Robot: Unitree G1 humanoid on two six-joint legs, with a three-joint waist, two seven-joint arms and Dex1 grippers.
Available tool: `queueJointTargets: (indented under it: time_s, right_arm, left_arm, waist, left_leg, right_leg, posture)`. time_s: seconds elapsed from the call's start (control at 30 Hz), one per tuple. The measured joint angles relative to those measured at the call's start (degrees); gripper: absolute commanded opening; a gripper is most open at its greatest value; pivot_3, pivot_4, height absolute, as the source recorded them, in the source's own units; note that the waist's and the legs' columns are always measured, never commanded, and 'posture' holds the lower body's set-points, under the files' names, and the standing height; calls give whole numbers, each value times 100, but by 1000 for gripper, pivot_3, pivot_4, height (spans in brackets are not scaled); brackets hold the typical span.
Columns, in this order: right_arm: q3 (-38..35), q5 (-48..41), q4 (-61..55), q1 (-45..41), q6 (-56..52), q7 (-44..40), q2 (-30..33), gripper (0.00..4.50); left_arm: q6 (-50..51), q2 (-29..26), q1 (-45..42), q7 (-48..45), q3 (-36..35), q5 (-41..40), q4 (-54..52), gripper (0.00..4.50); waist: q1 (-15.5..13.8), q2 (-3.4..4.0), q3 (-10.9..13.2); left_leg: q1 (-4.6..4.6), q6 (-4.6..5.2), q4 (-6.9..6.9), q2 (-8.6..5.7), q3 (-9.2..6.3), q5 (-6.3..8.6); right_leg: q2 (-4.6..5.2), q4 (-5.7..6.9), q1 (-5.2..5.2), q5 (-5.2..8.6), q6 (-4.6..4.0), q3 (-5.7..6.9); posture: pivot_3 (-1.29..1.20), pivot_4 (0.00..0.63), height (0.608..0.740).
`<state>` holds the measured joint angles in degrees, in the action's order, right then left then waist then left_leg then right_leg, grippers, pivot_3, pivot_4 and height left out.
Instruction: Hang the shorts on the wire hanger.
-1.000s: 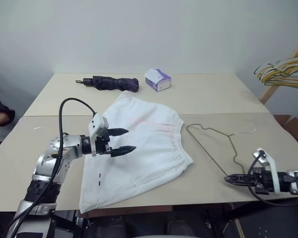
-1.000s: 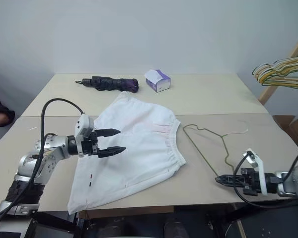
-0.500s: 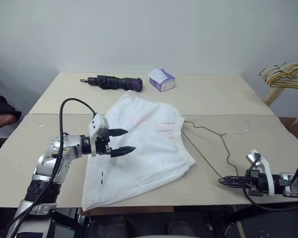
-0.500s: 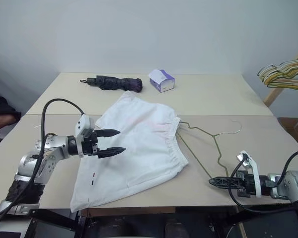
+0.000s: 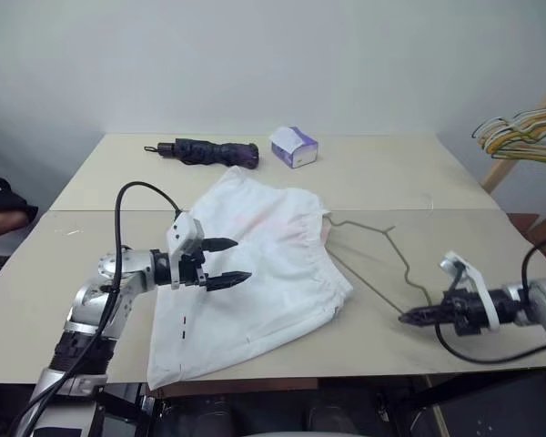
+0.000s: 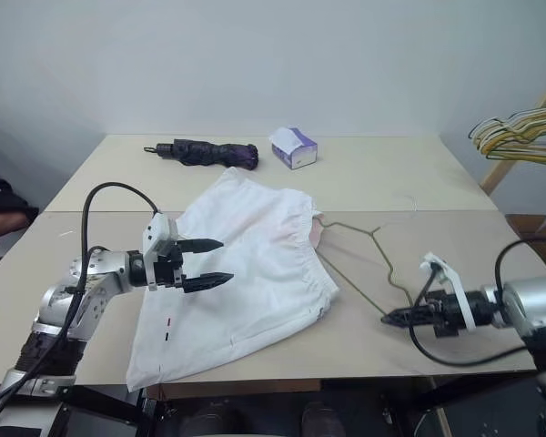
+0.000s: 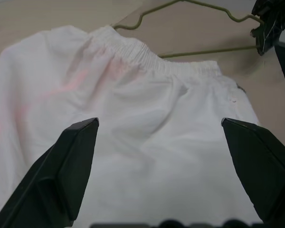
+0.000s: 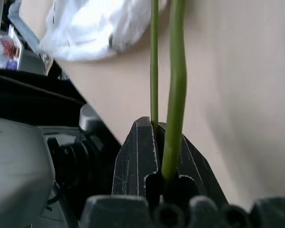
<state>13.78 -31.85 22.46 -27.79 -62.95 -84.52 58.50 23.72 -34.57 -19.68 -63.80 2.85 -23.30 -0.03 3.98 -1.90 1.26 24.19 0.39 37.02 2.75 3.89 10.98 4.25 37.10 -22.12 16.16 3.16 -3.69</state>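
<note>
The white shorts (image 5: 264, 264) lie flat on the table, gathered waistband towards the right. Just above their left half my left gripper (image 5: 239, 260) hovers open, with nothing between its fingers (image 7: 76, 161). The thin wire hanger (image 5: 382, 229) lies to the right of the shorts, and its far corner reaches the waistband. Whether it goes under the cloth I cannot tell. My right gripper (image 5: 408, 318) is shut on the hanger's near corner, close to the table's front edge. The right wrist view shows two wire strands (image 8: 175, 95) running out of the closed jaws.
A folded dark umbrella (image 5: 205, 152) and a white-purple tissue box (image 5: 293, 147) lie at the back of the table (image 5: 455, 182). A bunch of coloured hangers (image 5: 523, 137) hangs off the right edge. A person's dark sleeve (image 5: 0, 209) shows at the far left.
My right gripper has moved left and up with the hanger, sliding its far corner across the table to the waistband. The left gripper has stayed in place, open.
</note>
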Motion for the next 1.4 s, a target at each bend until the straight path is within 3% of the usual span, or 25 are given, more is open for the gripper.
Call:
queueJointTargets:
  time_s: [0.37, 0.57, 0.73, 1.07, 1.2, 1.3, 1.4]
  right_arm:
    - [1084, 1075, 2347, -1529, 199, -437, -862, 0]
    - [1211, 1492, 3688, -2406, 705, -453, -1350, 0]
    - [1260, 1656, 4174, -2612, 993, -454, -1571, 0]
    - [1699, 1232, 3948, -2620, 1757, -455, -1484, 0]
    - [1186, 1390, 3866, -2591, 3022, -410, -1523, 0]
    - [652, 1475, 3210, -2259, 4049, -412, -1497, 0]
    - [451, 1132, 1782, -1376, 4498, -453, -1131, 0]
  left_arm:
    - [0, 32, 67, 69, 39, 73, -50, 4486]
    - [-8, 45, 81, 84, 51, 90, -60, 4486]
    - [-19, 52, 84, 86, 60, 108, -59, 4486]
    - [-130, 60, 83, 60, 78, 135, -59, 4486]
    - [-186, 90, 83, 61, 101, 177, -54, 4486]
    - [-222, 107, 74, 62, 128, 198, -48, 4486]
    - [-235, 97, 87, 60, 149, 219, -54, 4486]
  waist:
    - [-92, 6, 0]
    - [-69, 7, -1]
    - [-100, 8, -1]
    - [-126, 13, -1]
    - [-121, 16, -1]
    - [-136, 16, -1]
    - [-211, 19, 1]
  left_leg:
    - [6, 0, 8, -5, 1, 0]
    - [8, 0, 6, -4, 0, 0]
    - [8, 0, 9, -5, 1, 0]
    - [8, 0, 8, -5, 2, 0]
    - [7, 0, 8, -4, 2, 0]
    - [8, 0, 6, -3, 0, 0]
    - [15, 0, 7, -5, -2, 0]
  right_leg:
    - [4, 6, -4, 0, 1, 1]
    - [3, 6, -5, -1, 0, 1]
    - [5, 9, -3, -1, 1, 2]
    - [6, 10, -5, -1, 1, 1]
    - [5, 9, -5, -1, 1, 1]
    - [4, 8, -5, -1, 1, 3]
    - [10, 7, -6, 0, 2, 7]
  posture:
    - [-18, 0, 740]
    - [-8, 0, 740]
    - [-2, 0, 740]
    - [-7, 0, 740]
    - [-8, 0, 740]
    - [-9, 0, 740]
    - [-12, 0, 740]
